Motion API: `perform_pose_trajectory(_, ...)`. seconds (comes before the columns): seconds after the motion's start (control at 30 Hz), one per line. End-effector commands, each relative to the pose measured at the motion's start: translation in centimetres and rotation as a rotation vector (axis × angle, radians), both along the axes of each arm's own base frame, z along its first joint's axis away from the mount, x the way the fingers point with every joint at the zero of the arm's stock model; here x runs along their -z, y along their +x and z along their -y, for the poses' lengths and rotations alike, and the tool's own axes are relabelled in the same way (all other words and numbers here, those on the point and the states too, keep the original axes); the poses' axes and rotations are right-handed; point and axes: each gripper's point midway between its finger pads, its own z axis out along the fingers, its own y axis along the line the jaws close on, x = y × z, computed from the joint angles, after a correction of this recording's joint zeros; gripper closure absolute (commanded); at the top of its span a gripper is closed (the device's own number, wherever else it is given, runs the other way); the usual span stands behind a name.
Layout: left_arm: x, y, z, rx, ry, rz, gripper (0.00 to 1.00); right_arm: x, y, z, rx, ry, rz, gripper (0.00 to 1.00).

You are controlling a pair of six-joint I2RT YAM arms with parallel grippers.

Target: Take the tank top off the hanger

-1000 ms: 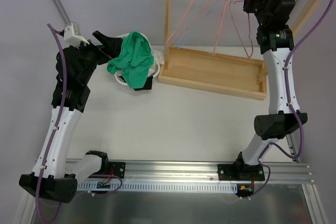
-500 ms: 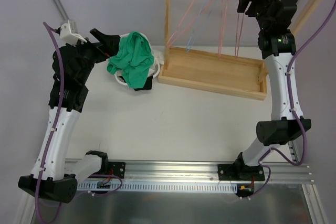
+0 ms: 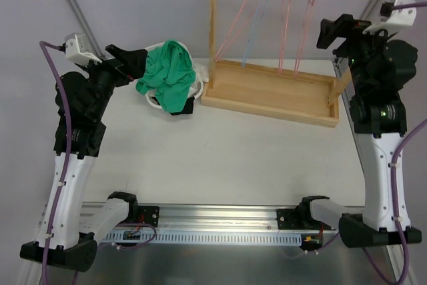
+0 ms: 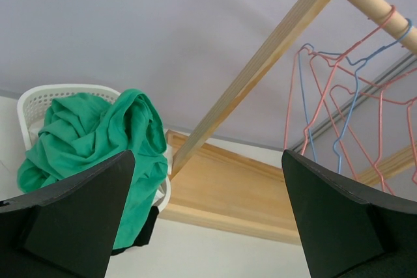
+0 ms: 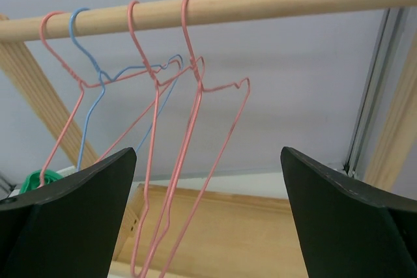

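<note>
1. Hanging from the top rail [image 5: 260, 1] of the wooden rack [image 3: 270, 101] are four wire hangers: three pink hangers [image 5: 183, 17] and one blue hanger [image 5: 79, 11], the blue one second from the rack's left post.
2. The green tank top [image 3: 167, 75] lies crumpled in a white basket [image 3: 152, 103] just beside the left end of the rack's base tray, well apart from the hangers. Part of the cloth spills over the basket rim on the side away from the rack's rail.
3. The rack stands on the white tabletop [image 3: 220, 158], its base tray running left to right at the far side.
4. The left claw [image 3: 137, 61] is raised to the left of the rack, just beside the basket and pointing toward it. Its fingers [image 4: 71, 213] stand wide apart with nothing between them, and the left wrist view looks past them at the tank top and the rack's left post.
5. The right claw [image 3: 337, 37] hovers near the right end of the rack, below the rail and clear of the hangers. Its fingers [image 5: 345, 213] are spread wide and grip nothing, and the right wrist view faces the row of hangers.
</note>
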Motion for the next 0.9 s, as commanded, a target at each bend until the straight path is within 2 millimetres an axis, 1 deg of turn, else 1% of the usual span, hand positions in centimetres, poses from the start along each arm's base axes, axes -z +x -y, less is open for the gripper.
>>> perform_pose_trajectory(0.0, -0.7, -1.5, 0.7, 0.046, -0.01, 0.044, 0.01, -0.6, -4.0, 0.1, -0.013, 0.082, 0.048, 0.01)
perform_pose_trajectory(0.03, -0.7, -1.7, 0.7, 0.048, -0.013, 0.045, 0.01, 0.9, -4.3, 0.0, -0.02, 0.096, 0.015, 0.01)
perform_pose_trajectory(0.07, -0.7, -2.1, 0.7, 0.047, -0.018, 0.05, 0.01, 1.6, -5.0, 0.0, -0.02, 0.109, 0.0, 0.01)
perform_pose_trajectory(0.1, -0.1, -2.1, 0.7, 0.048, -0.019, 0.037, 0.01, 1.3, -6.8, 0.2, -0.025, 0.118, 0.022, 0.01)
perform_pose_trajectory(0.13, -0.1, -2.4, 0.8, 0.057, -0.02, 0.042, 0.01, 1.8, -7.5, 0.1, -0.035, 0.132, 0.017, 0.01)
perform_pose_trajectory(0.17, -0.2, -3.0, 0.8, 0.064, -0.024, 0.052, 0.01, 3.4, -7.7, 0.0, -0.037, 0.135, -0.018, 0.01)
perform_pose_trajectory(0.2, 0.3, -3.0, 0.9, 0.066, -0.028, 0.04, 0.01, 3.7, -8.3, 0.0, -0.038, 0.163, -0.023, 0.01)
perform_pose_trajectory(0.23, 0.5, -3.2, 0.8, 0.061, -0.039, 0.037, 0.01, 3.6, -9.7, 0.1, -0.042, 0.177, -0.011, 0.01)
perform_pose_trajectory(0.27, 0.5, -3.7, 0.7, 0.06, -0.072, 0.037, 0.01, 4.8, -10.1, 0.1, -0.043, 0.193, -0.051, 0.01)
perform_pose_trajectory(0.3, 1.5, -3.6, 0.5, 0.048, -0.097, 0.012, 0.01, 5.3, -10.6, 0.2, -0.036, 0.203, -0.066, 0.01)
perform_pose_trajectory(0.33, 1.7, -3.8, 0.5, 0.048, -0.109, 0.008, 0.01, 5.4, -11.5, 0.5, -0.024, 0.214, -0.068, 0.01)
perform_pose_trajectory(0.37, 1.9, -4.1, 0.6, 0.054, -0.123, 0.004, 0.01, 6.7, -11.9, 0.7, -0.006, 0.223, -0.12, 0.01)
perform_pose_trajectory(0.4, 2.5, -4.1, 0.8, 0.067, -0.119, -0.006, 0.01, 7.0, -12.3, 1.1, 0.014, 0.236, -0.135, 0.01)
perform_pose_trajectory(0.43, 2.9, -4.2, 1.1, 0.081, -0.112, -0.016, 0.01, 7.5, -12.7, 1.9, 0.061, 0.253, -0.156, 0.01)
perform_pose_trajectory(0.47, 3.3, -4.4, 1.5, 0.106, -0.114, -0.024, 0.01, 9.0, -13.2, 2.2, 0.084, 0.254, -0.219, 0.01)
perform_pose_trajectory(0.5, 4.1, -4.4, 1.7, 0.116, -0.116, -0.044, 0.01, 9.2, -13.7, 2.4, 0.097, 0.275, -0.235, 0.01)
perform_pose_trajectory(0.53, 4.6, -4.5, 1.8, 0.125, -0.118, -0.058, 0.01, 10.0, -14.0, 3.0, 0.139, 0.289, -0.261, 0.01)
perform_pose_trajectory(0.57, 4.8, -4.9, 2.1, 0.145, -0.132, -0.063, 0.01, 11.1, -14.8, 3.3, 0.157, 0.297, -0.297, 0.01)
perform_pose_trajectory(0.6, 5.8, -4.9, 2.3, 0.149, -0.14, -0.086, 0.01, 11.6, -15.2, 3.2, 0.155, 0.303, -0.306, 0.01)
perform_pose_trajectory(0.63, 6.4, -5.0, 2.4, 0.157, -0.158, -0.102, 0.01, 13.0, -15.2, 2.9, 0.142, 0.3, -0.337, 0.01)
perform_pose_trajectory(0.67, 6.7, -5.4, 2.6, 0.168, -0.193, -0.116, 0.01, 13.2, -16.1, 2.8, 0.128, 0.308, -0.318, 0.01)
perform_pose_trajectory(0.7, 7.9, -5.6, 3.1, 0.192, -0.198, -0.142, 0.01, 13.7, -16.5, 2.6, 0.117, 0.308, -0.322, 0.01)
perform_pose_trajectory(0.73, 8.3, -5.8, 3.2, 0.204, -0.203, -0.151, 0.01, 15.0, -16.4, 2.2, 0.099, 0.313, -0.35, 0.01)
perform_pose_trajectory(0.77, 8.7, -6.0, 3.4, 0.215, -0.215, -0.164, 0.01, 15.5, -16.7, 1.8, 0.078, 0.312, -0.356, 0.01)
perform_pose_trajectory(0.8, 9.6, -6.4, 3.5, 0.22, -0.219, -0.177, 0.01, 15.6, -17.5, 1.7, 0.059, 0.315, -0.338, 0.01)
perform_pose_trajectory(0.83, 10.1, -6.6, 3.5, 0.221, -0.225, -0.185, 0.01, 16.0, -17.8, 1.0, 0.021, 0.31, -0.344, 0.01)
perform_pose_trajectory(0.87, 10.1, -7.2, 3.4, 0.223, -0.234, -0.178, 0.01, 17.1, -17.9, 0.8, 0.01, 0.309, -0.368, 0.01)
